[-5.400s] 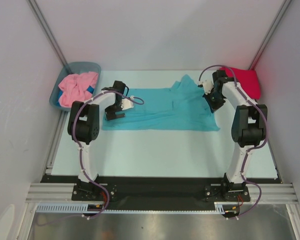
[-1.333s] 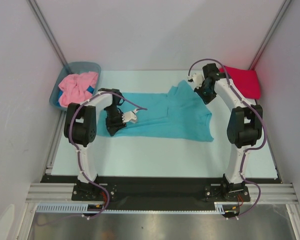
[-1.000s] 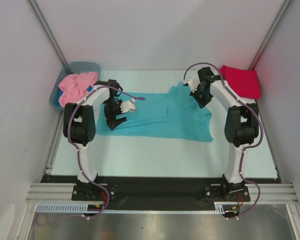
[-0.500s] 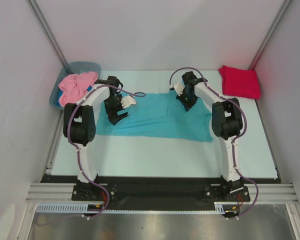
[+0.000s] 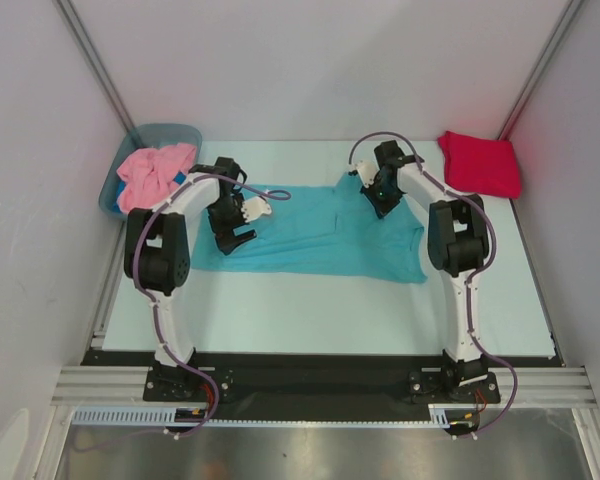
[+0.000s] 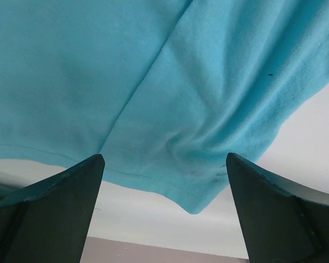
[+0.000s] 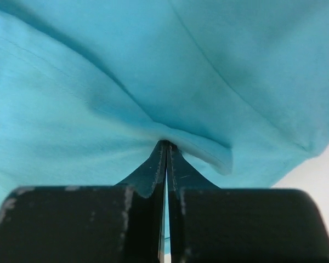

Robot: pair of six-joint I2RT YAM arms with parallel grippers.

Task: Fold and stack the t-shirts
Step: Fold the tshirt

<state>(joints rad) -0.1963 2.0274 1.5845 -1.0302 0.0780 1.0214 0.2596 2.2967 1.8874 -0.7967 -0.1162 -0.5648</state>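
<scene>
Worktop (image 5: 310, 320), pale, carries a turquoise t-shirt (image 5: 320, 245) spread across its middle, longer from left to right. The near hem lies fairly straight and flat, and a seam runs across the cloth.

Over the left part of that shirt hangs the left hand (image 6: 164, 156), released, its two dark fingers (image 6: 55, 203) standing wide apart. In the left wrist view a corner of the turquoise hem lies between them, with the pale worktop showing past it. Whether the fingertips touch the cloth cannot be told.

Further back, right of centre, the right hand (image 7: 165, 143) is at the far edge of the same shirt. It is clenched on a small ridge of the turquoise cloth: in the right wrist view the fingertips meet with no gap, and the fabric puckers up and creases where they pinch it.

At the far right of the worktop a crimson t-shirt (image 5: 480, 165) lies folded into a compact block, apart from the turquoise one. At the far left, by the wall, a grey-blue tub (image 5: 170, 131) holds a pink t-shirt (image 5: 152, 175), crumpled in a heap that rises above its rim.
</scene>
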